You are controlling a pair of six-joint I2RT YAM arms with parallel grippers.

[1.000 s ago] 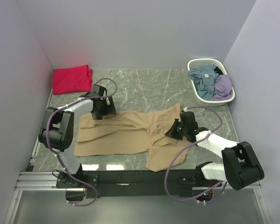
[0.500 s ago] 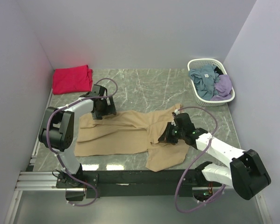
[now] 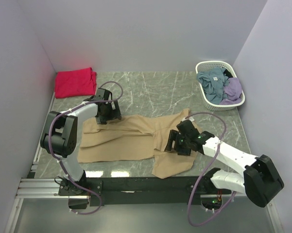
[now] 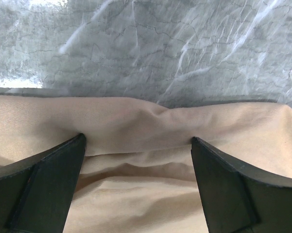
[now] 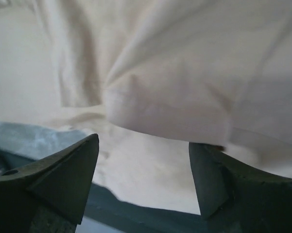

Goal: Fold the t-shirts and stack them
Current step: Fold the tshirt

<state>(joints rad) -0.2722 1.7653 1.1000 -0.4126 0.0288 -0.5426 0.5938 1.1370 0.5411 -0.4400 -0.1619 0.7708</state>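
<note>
A tan t-shirt (image 3: 131, 138) lies spread and partly folded across the middle of the table. A red-pink t-shirt (image 3: 75, 81) sits folded at the back left corner. My left gripper (image 3: 107, 118) is open at the tan shirt's far left edge. In the left wrist view its gripper (image 4: 136, 138) rests on the tan cloth (image 4: 146, 194) without pinching it. My right gripper (image 3: 172, 141) is open low over the shirt's right part. In the right wrist view a folded tan flap (image 5: 184, 73) hangs just beyond the open gripper (image 5: 143, 141).
A white lattice basket (image 3: 213, 62) with blue and purple clothes stands at the back right corner. Grey walls close in the left, back and right sides. The black rail (image 3: 136, 185) with the arm bases runs along the near edge.
My right gripper was shut on the tan shirt's right part, shifted slightly left and nearer, and has now opened and let go. The left arm has not moved.
</note>
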